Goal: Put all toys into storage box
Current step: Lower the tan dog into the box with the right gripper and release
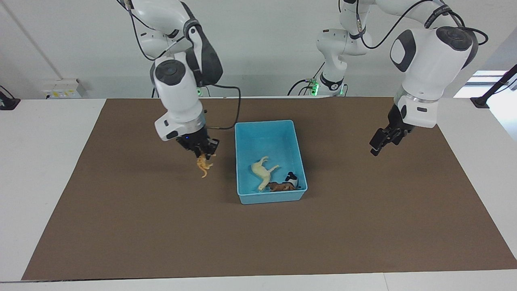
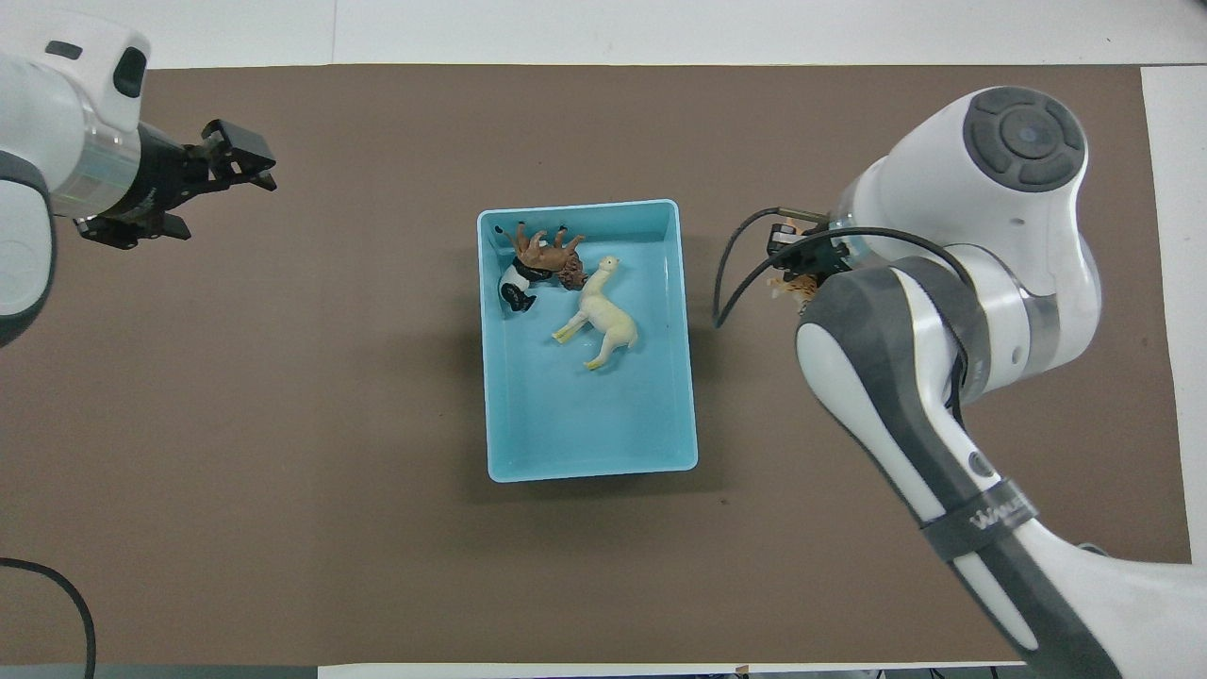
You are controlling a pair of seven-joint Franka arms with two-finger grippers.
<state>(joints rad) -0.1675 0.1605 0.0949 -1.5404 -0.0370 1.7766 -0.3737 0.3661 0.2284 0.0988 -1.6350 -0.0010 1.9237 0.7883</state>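
My right gripper (image 1: 206, 154) is shut on the orange striped tiger (image 1: 204, 165), which hangs above the mat beside the light blue storage box (image 1: 264, 122), toward the right arm's end. In the overhead view the right arm hides most of that gripper (image 2: 794, 247), and only part of the tiger (image 2: 800, 283) shows. In the box (image 2: 577, 206) lie the cream-yellow long-necked figurine (image 1: 263, 169) (image 2: 603, 316), the brown horse-like one (image 1: 280, 186) (image 2: 547, 250) and the panda (image 1: 291, 179) (image 2: 517, 288). My left gripper (image 1: 379, 143) (image 2: 240, 162) is open and empty, and is above the mat toward the left arm's end.
A brown mat (image 1: 161, 226) covers most of the white table. The box stands near its middle. A cable (image 2: 740, 264) loops from the right wrist toward the box.
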